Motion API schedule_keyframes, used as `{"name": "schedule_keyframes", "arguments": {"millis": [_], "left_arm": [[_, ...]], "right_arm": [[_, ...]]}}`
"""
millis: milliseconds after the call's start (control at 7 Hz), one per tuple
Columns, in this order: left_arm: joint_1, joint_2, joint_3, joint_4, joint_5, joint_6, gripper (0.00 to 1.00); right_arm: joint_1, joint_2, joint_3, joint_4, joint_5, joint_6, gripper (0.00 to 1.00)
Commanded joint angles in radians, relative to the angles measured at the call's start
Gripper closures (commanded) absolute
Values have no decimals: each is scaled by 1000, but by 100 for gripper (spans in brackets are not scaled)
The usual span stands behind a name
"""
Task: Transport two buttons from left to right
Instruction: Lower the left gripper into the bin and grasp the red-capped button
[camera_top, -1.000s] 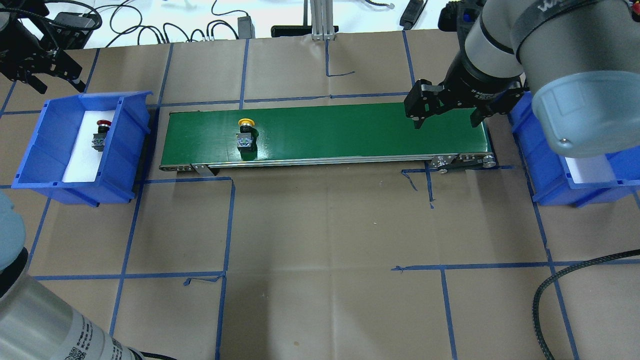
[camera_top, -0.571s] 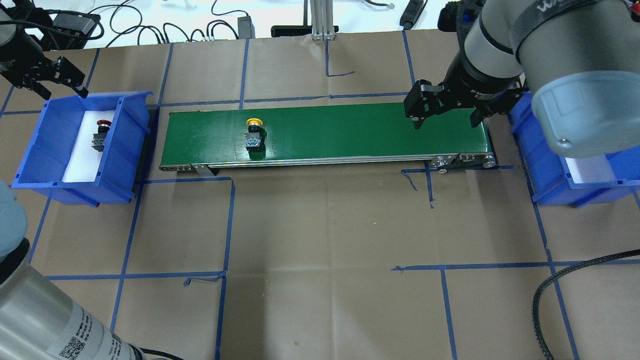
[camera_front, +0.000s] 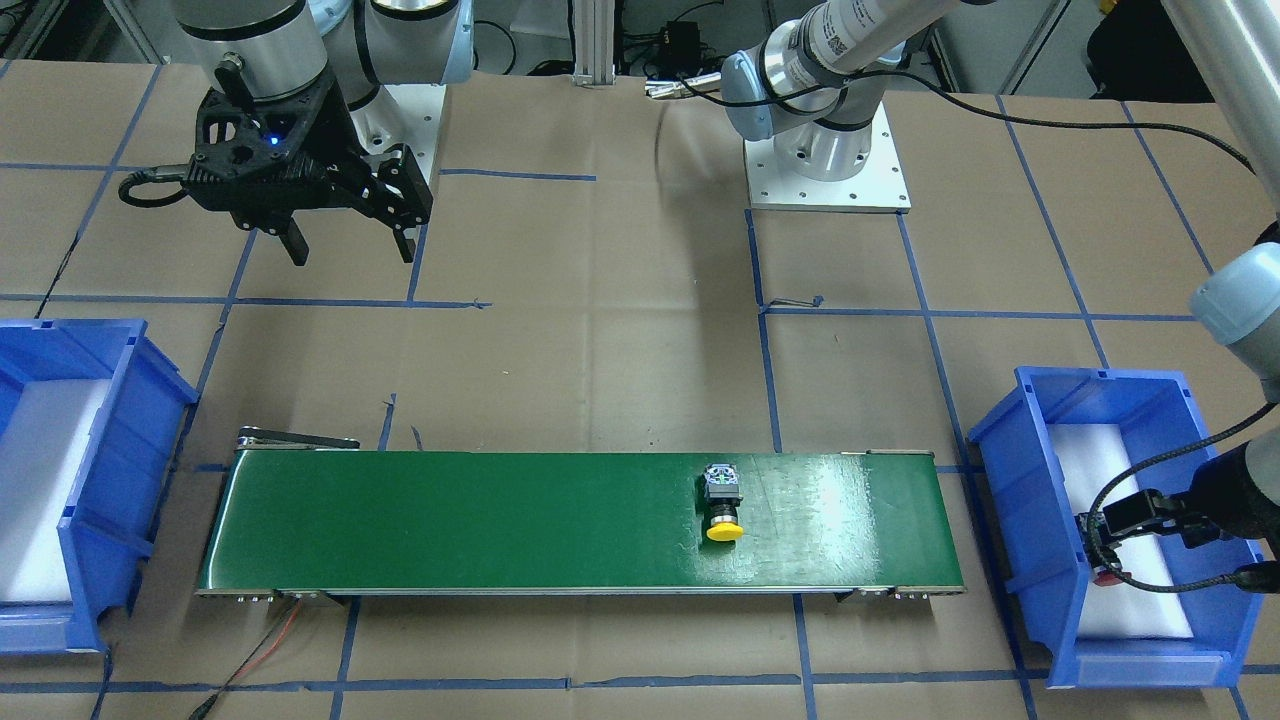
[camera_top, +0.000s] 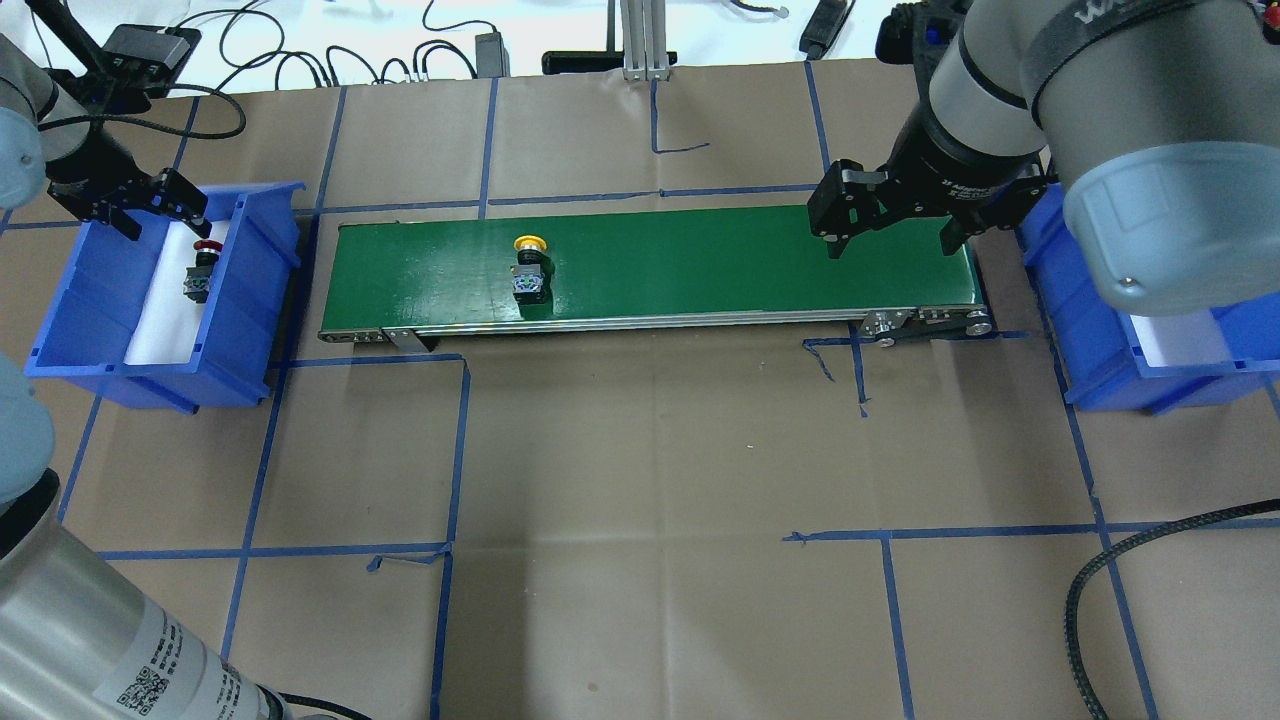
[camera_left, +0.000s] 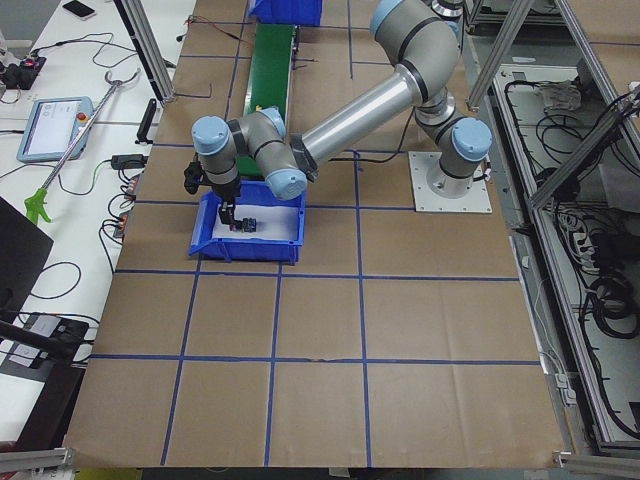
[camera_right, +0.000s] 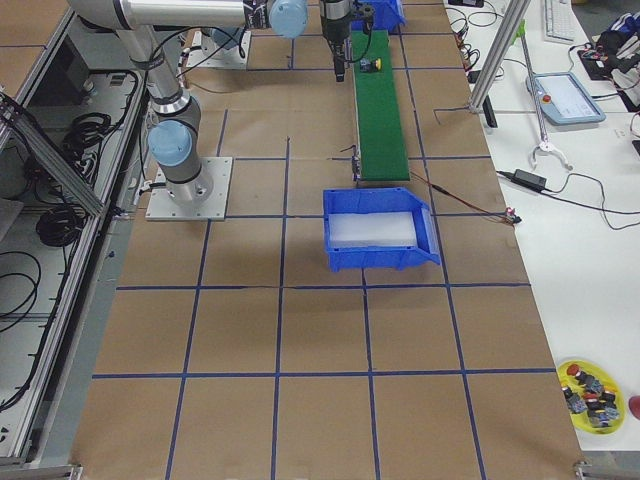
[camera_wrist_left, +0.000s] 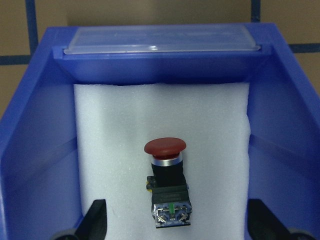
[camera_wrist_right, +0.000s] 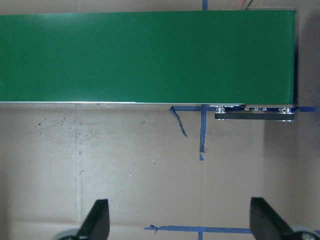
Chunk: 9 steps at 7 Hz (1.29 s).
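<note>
On the white foam pad (camera_wrist_left: 115, 150) inside the left blue bin (camera_top: 72, 285), the red button (camera_wrist_left: 166, 180) lies on its side, cap pointing away from the robot. The left gripper (camera_top: 163, 215) is positioned over it, fingers spread wide, one on each side, clear of it. The yellow button (camera_top: 529, 268) lies on the green conveyor belt (camera_top: 700, 260), left of centre. The right gripper (camera_top: 892, 245) hangs over the table beside the belt's right end, fingers apart, holding nothing.

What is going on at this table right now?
The yellow button lies on the green conveyor belt, left of its middle. The left gripper hovers open over the red button in the left blue bin. The right gripper hangs open near the belt's right end. Neither button has reached the right bin yet.
</note>
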Motion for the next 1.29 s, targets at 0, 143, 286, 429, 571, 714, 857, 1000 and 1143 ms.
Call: {"name": "schedule_keyframes", "arguments": {"millis": [0,143,286,429,571,714,857,1000,1143], "left_arm": [[13,-2,-129,151,-3,1,1],[13,-3,-156,194,1,1,1],[13,-5,-162,196,3,-1,1],[13,-8,-162,197,-3,-1,1],[13,-15,-156,199,-5,1,11],[13,-20,-151,199,-5,2,27],[13,-20,-150,199,-5,4,45],[13,-20,-142,199,-6,7,67],[13,-19,-130,197,-6,8,83]], "right_arm": [[-1,0,0,1,1,0,0],[-1,0,0,1,1,0,0],[-1,0,-2,1,1,0,0],[0,0,-2,1,1,0,0],[0,0,-2,1,1,0,0],[-1,0,-2,1,1,0,0],[0,0,-2,1,1,0,0],[-1,0,-2,1,1,0,0],[-1,0,-2,1,1,0,0]]}}
